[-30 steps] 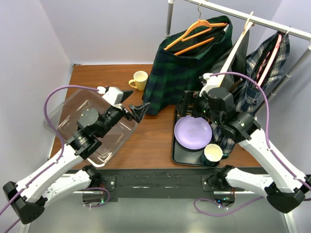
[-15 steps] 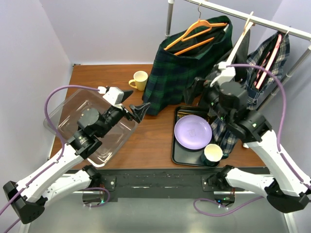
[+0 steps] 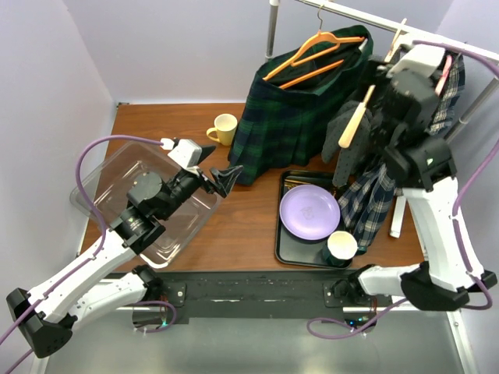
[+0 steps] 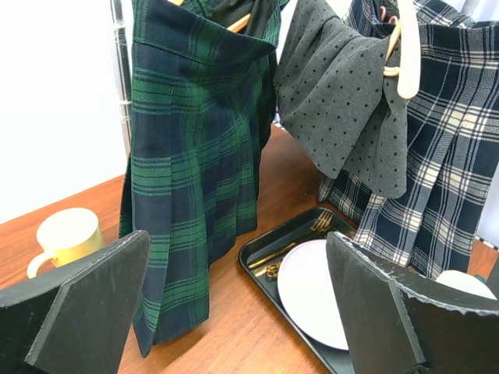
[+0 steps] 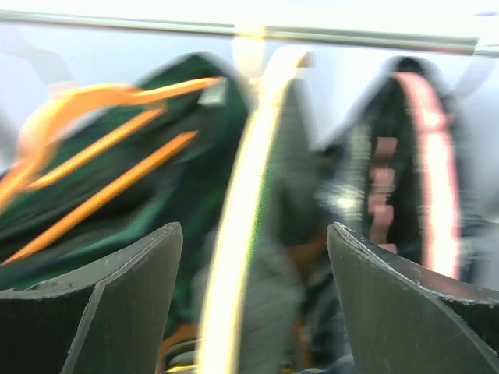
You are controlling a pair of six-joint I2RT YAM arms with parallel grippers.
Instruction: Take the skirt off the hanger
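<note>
The green tartan skirt (image 3: 284,125) hung at upper centre; right of it, the grey dotted skirt (image 3: 352,156) draped on a slanting wooden hanger (image 3: 355,123). The blurred right gripper (image 5: 255,230) seemingly faced that hanger, jaws spread; the left gripper (image 4: 238,234) gaped, empty

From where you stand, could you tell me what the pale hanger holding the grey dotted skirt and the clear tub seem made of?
Pale hanger: probably light wood with a smooth finish, judging by its cream tone, though plastic is possible. Clear tub: glossy transparent plastic, since the table shows through its walls.
</note>
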